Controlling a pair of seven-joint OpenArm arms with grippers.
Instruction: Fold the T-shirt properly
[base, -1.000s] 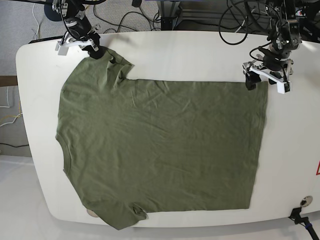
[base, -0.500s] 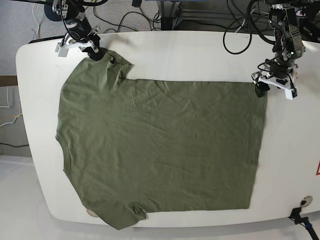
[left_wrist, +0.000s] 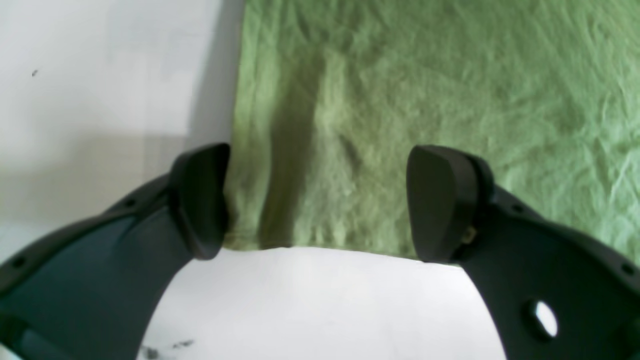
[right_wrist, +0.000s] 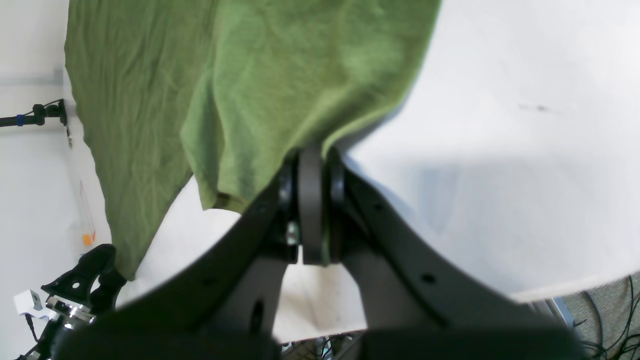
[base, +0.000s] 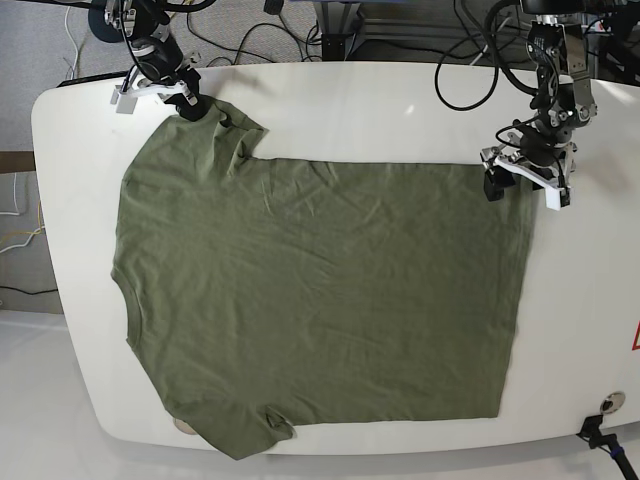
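Observation:
The olive-green T-shirt (base: 320, 290) lies spread flat on the white table (base: 380, 110), its neck side to the left in the base view. My right gripper (base: 188, 103) is at the far left corner, shut on the edge of the upper sleeve; the wrist view shows its closed fingers (right_wrist: 312, 200) pinching the T-shirt (right_wrist: 275, 75). My left gripper (base: 522, 185) hovers open over the far right hem corner. In its wrist view, the left gripper (left_wrist: 320, 200) straddles the corner of the T-shirt (left_wrist: 425, 75), with one finger at the fabric's side edge.
Cables and arm bases (base: 350, 30) crowd the floor behind the table's far edge. A small round fitting (base: 612, 402) and a black clamp (base: 595, 432) sit at the front right corner. The lower sleeve (base: 240, 435) reaches the table's front edge.
The left gripper swung out to the right, then came back left and lower over the hem corner, staying open. The right gripper and the shirt have not moved.

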